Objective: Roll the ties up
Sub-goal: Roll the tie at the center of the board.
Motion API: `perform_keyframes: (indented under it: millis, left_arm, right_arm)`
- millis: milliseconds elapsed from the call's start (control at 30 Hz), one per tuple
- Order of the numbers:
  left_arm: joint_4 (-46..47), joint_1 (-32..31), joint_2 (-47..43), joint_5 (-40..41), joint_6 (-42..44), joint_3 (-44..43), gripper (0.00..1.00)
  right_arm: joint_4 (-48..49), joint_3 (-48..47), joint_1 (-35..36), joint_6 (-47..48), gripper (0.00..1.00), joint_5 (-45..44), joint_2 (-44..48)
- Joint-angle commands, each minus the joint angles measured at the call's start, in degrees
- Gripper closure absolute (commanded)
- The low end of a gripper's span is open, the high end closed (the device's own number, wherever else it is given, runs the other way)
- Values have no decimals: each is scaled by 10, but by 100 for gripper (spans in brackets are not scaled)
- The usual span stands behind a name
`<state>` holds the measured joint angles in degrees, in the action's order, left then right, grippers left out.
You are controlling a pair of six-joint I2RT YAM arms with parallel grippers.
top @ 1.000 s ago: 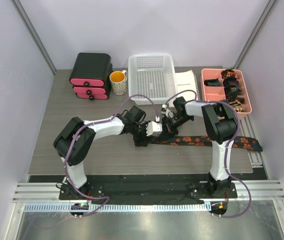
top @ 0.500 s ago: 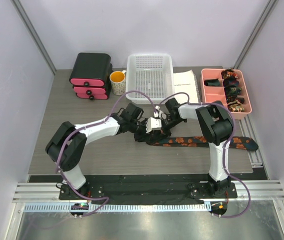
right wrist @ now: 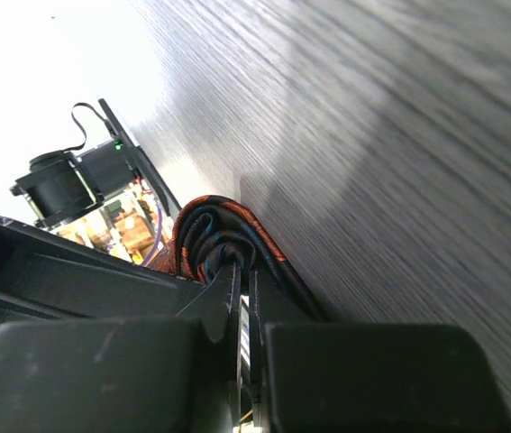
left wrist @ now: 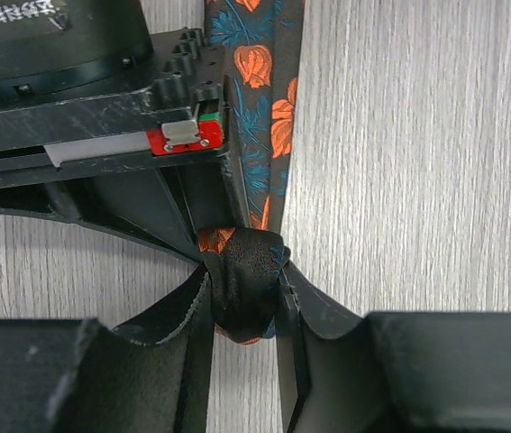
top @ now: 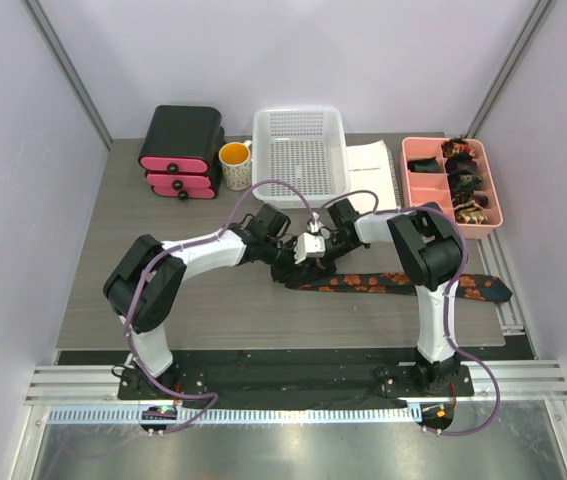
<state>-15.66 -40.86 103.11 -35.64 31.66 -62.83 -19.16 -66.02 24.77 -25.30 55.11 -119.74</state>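
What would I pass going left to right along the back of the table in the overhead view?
Black-and-pink drawer box → orange mug → white basket → paper sheet → pink tray.

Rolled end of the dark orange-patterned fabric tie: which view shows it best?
Left wrist: the rolled end is centred and sharp inside the left hand. Right wrist shows it edge-on. Top external shows only the flat strip.

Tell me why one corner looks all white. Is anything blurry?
Right wrist view: glare whitens the top-left corner, and the grey wood-grain table smears into blur. Left wrist view: the dark orange-flowered fabric tie is sharp. Top view: even light, soft shadows.
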Motion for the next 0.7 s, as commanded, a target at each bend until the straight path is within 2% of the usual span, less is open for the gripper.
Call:
perform_keyframes:
  millis: [0,267,467,533,667]
  left_arm:
    - [12,-16,52,36,-6,-1,73]
    - [-17,-25,81,91,4,2,77]
    - [-34,-45,118,132,1,-28,78]
    - [-38,-48,130,144,-2,-36,78]
    - [-46,-53,141,152,-4,-47,78]
  right_arm:
    - [50,5,2,-21,96,-20,8]
    - [-53,-28,-20,14,77,-22,60]
    - [-144,-59,-52,60,69,-19,79]
    - [-190,-74,-63,86,69,-19,80]
    - [-221,-75,-89,122,64,-11,93]
